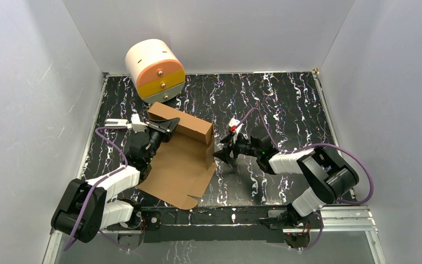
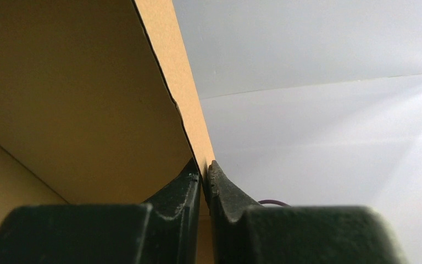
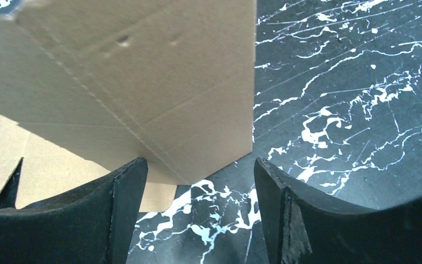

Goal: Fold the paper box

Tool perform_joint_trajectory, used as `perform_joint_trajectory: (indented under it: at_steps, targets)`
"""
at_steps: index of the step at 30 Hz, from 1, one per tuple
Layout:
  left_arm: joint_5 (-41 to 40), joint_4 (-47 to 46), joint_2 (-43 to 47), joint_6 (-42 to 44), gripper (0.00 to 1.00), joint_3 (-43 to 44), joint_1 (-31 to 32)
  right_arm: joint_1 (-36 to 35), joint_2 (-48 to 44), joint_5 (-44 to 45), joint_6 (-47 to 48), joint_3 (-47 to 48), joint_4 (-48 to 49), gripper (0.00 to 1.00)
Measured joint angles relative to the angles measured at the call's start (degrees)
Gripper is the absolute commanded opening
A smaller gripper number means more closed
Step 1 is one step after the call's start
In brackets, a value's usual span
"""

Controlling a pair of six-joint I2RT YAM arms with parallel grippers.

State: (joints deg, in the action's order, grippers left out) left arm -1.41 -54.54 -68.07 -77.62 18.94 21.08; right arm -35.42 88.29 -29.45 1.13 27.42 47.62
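The paper box (image 1: 182, 159) is a brown cardboard die-cut sheet, partly flat on the table with its far panels raised into walls. My left gripper (image 1: 167, 125) is shut on the edge of the raised far-left flap; the left wrist view shows the thin cardboard edge (image 2: 189, 93) pinched between its fingers (image 2: 204, 179). My right gripper (image 1: 220, 154) is open at the box's right raised side wall (image 3: 143, 82), its tips just below the wall's lower corner; that corner shows between them in the right wrist view (image 3: 198, 176).
A cream cylindrical cabinet (image 1: 155, 70) with orange and yellow drawers stands at the back left, just behind the box. The black marbled table (image 1: 286, 104) is ringed by white walls (image 1: 33, 82).
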Motion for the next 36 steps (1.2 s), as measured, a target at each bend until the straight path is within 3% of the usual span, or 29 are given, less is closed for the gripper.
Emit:
perform_joint_trajectory:
  at_steps: [18, 31, 36]
  targets:
    - [1.5, -1.2, 0.0, -1.7, 0.00, -0.5, 0.8, -5.4, -0.9, 8.6, -3.1, -1.0, 7.9, 0.79]
    - [0.0, -3.4, 0.5, -2.3, 0.00, -2.8, 2.3, -10.2, 3.3, 22.2, -4.0, 0.9, 11.8, 0.79]
    - [-0.2, -4.1, 0.9, -2.5, 0.00, -3.6, 2.9, -10.9, 4.5, 24.9, -3.9, 2.1, 12.2, 0.71]
